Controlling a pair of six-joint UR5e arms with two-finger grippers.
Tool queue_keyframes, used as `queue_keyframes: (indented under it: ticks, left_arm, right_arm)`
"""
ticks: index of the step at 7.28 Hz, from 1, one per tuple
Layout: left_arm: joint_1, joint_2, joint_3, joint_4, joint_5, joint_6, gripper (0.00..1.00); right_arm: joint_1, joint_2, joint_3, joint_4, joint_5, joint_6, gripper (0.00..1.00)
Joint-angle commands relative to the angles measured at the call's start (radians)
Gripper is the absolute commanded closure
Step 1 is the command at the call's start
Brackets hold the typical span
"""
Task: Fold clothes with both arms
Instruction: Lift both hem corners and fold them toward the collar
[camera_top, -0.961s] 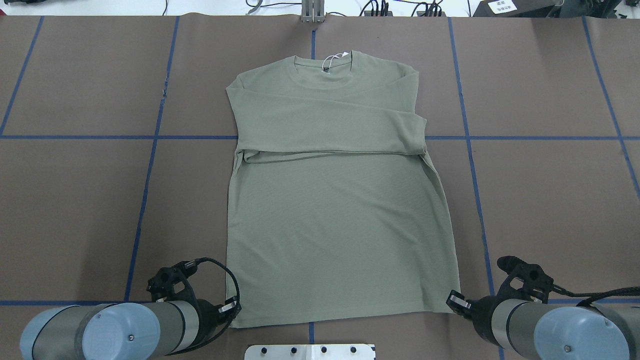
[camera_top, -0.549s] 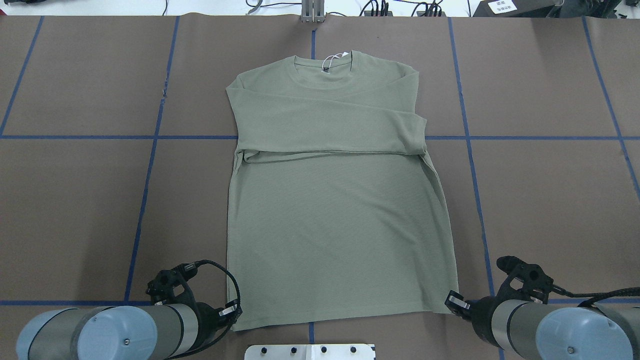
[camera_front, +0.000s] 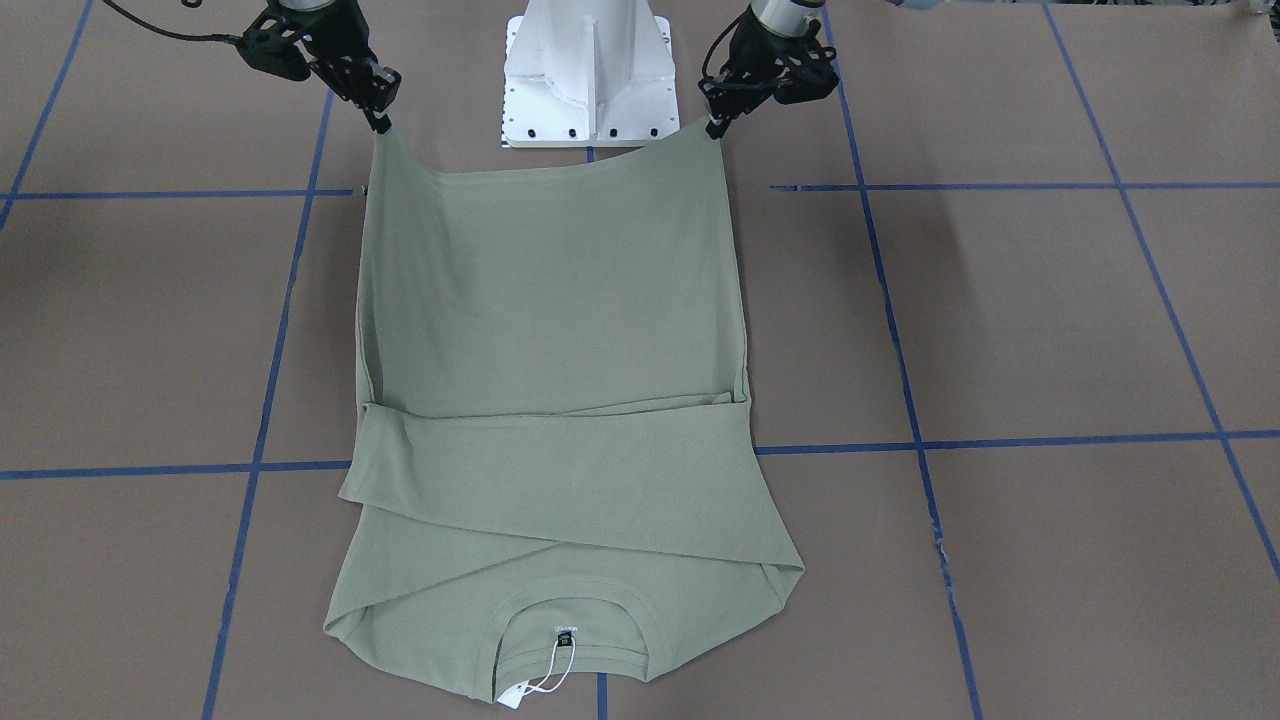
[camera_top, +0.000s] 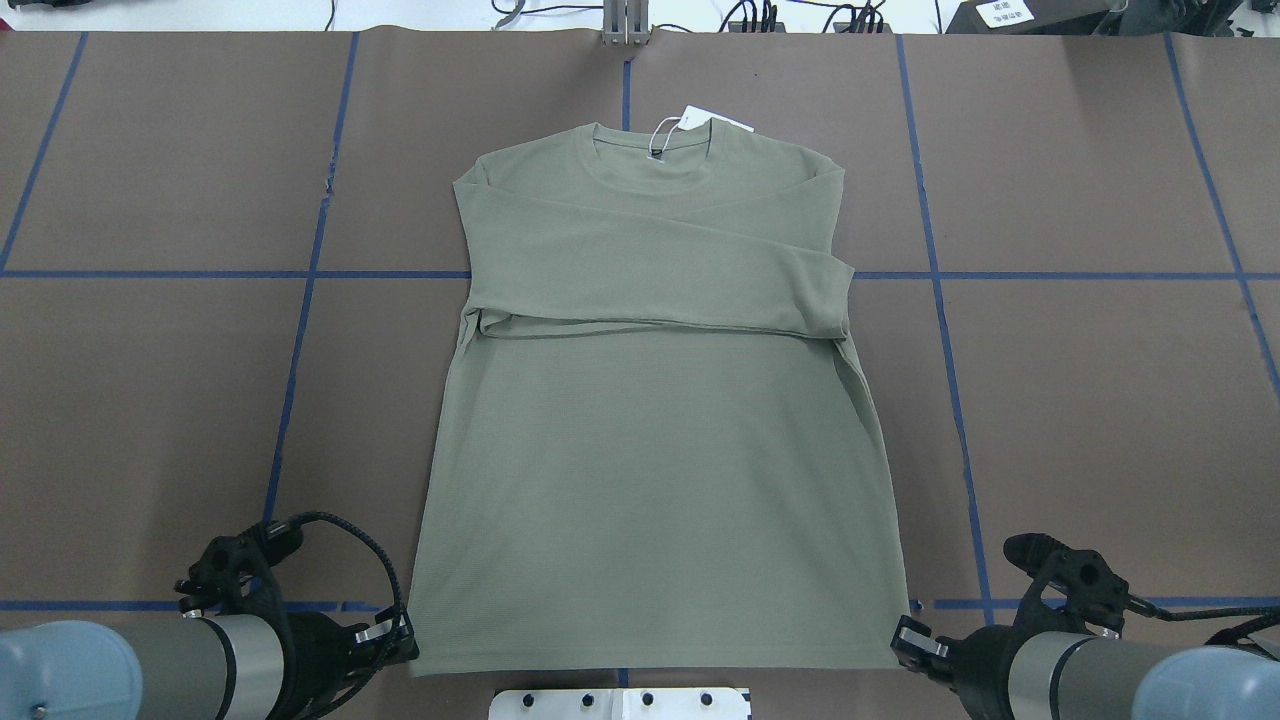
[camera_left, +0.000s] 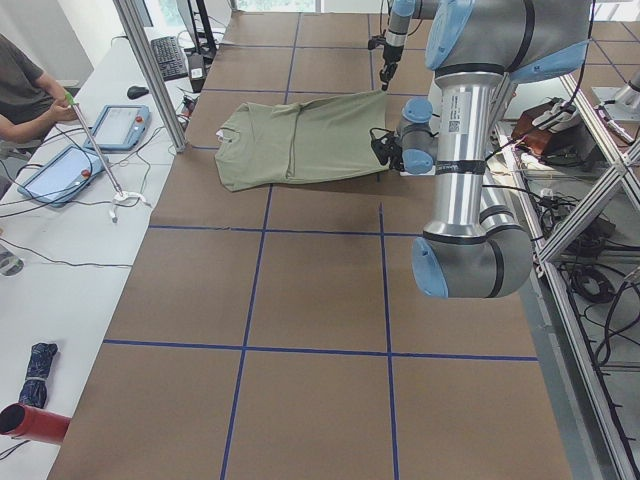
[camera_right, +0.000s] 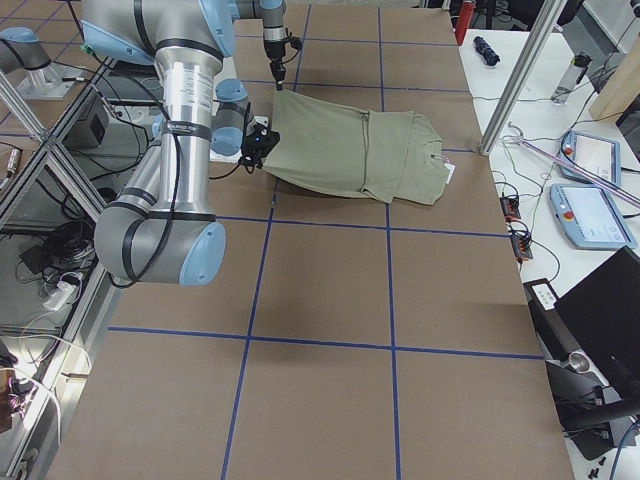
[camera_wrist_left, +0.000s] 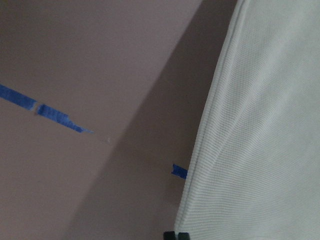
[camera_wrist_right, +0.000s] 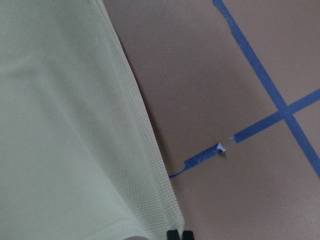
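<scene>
Brown-covered table gridded with blue tape. Shirt lies mid-table, collar at the far side, sleeves folded across the chest, hang tag just beyond the collar. At the hem, left gripper is pinched on the near-left corner and right gripper on the near-right one, both corners raised off the table. White pedestal sits at the near edge between the arms. White bench past the far edge holds pendants and cables. A person sits there.
</scene>
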Motion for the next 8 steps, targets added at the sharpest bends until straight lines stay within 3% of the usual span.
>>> queue_keyframes:
  ticks: [1, 4, 5, 6, 8]
  left_arm:
    - [0.035, 0.082, -0.089, -0.002, -0.001, -0.034, 1.00]
    - [0.004, 0.077, -0.186, 0.001, -0.021, -0.051, 1.00]
    - [-0.137, 0.017, -0.167, 0.004, -0.074, 0.016, 1.00]
    - [-0.268, -0.071, -0.098, 0.014, -0.138, 0.132, 1.00]
    - [-0.416, -0.287, 0.139, 0.078, -0.163, 0.256, 1.00]
  right_arm:
    - [-0.071, -0.008, 0.095, -0.104, 0.001, 0.000, 1.00]
    - [-0.048, -0.003, 0.135, -0.192, -0.020, 0.006, 1.00]
    - [0.046, 0.001, 0.131, -0.195, -0.023, -0.009, 1.00]
    - [0.123, 0.013, 0.109, -0.212, -0.024, -0.062, 1.00]
    - [0.333, 0.229, -0.089, -0.244, -0.010, -0.303, 1.00]
